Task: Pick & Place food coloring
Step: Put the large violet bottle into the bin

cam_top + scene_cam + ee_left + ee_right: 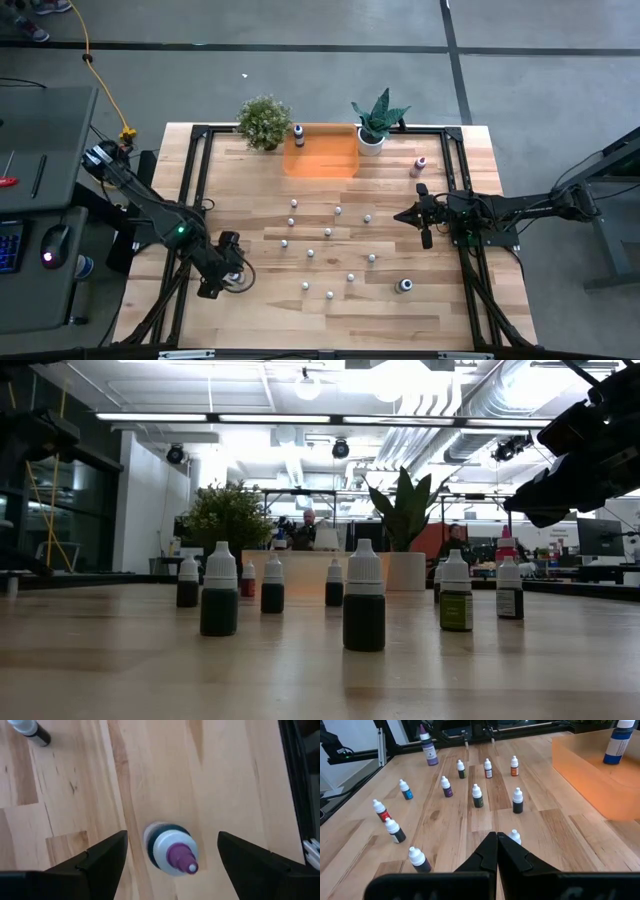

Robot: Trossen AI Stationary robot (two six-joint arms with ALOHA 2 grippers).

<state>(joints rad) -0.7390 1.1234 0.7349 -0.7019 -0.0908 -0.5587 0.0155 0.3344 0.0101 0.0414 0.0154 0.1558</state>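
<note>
Several tiny white-capped food coloring bottles (325, 232) stand upright on the wooden table (250, 200), also seen in the right wrist view (477, 796). A larger bottle with a purple nozzle (170, 851) stands near the table's near left. My left gripper (172, 840) hangs open above it, slanting down, one finger on either side, touching nothing. In the high view this gripper (232, 268) covers most of that bottle. My right gripper (496, 845) waits shut at the table's right side (420, 215).
An orange tray (322, 158) at the far middle holds a blue bottle (298, 133). Two potted plants (265, 122) (378, 120) flank it. A pink bottle (420, 165) stands far right, a dark one (404, 286) near right. Black frame rails (200, 180) border the table.
</note>
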